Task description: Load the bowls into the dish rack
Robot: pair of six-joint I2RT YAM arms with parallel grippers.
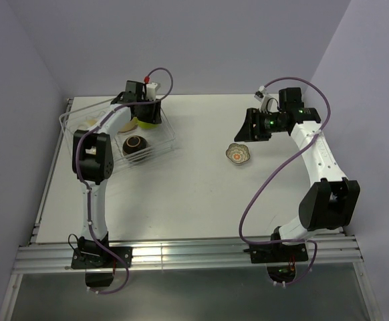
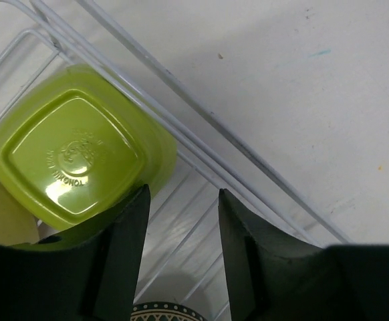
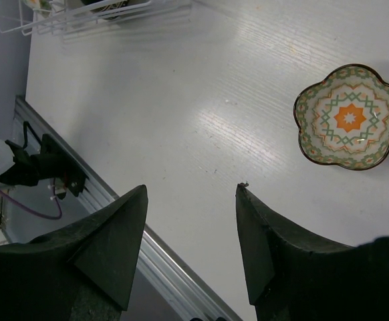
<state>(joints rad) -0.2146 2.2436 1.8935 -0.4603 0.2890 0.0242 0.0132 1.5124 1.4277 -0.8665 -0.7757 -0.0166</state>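
While the left arm (image 1: 95,194) and the right arm (image 1: 315,154), two in all, rise from the 6 o'clock edge of the table (image 1: 181,200), one bowl sits alone on the bare top. This is the scalloped bowl (image 1: 238,154), upright at about 3 o'clock of the table's middle, well apart from the rack (image 1: 71,130). The right gripper (image 1: 242,130) hangs near it, at the bowl's 12 o'clock. Its wrist camera shows two fingers (image 3: 114,247) spread apart with nothing between them, and the bowl lies untouched at their 2 o'clock. Farther off, at 10 o'clock, the one rack holds four bowls that can be counted from above. The brown bowl (image 1: 136,144) lies upside down on the near side, with the tan bowl (image 1: 132,124) behind it. The green bowl (image 1: 156,119) is partly hidden, and what looks like a white bowl (image 1: 91,122) with orange marks sits at the left end. The left gripper (image 1: 146,107) hangs over the rack's far right corner. Its two fingers (image 2: 124,254) stand apart with only rack wires between them. The green bowl lies upside down at their 10 o'clock, just beside one finger; whether they touch I cannot tell.
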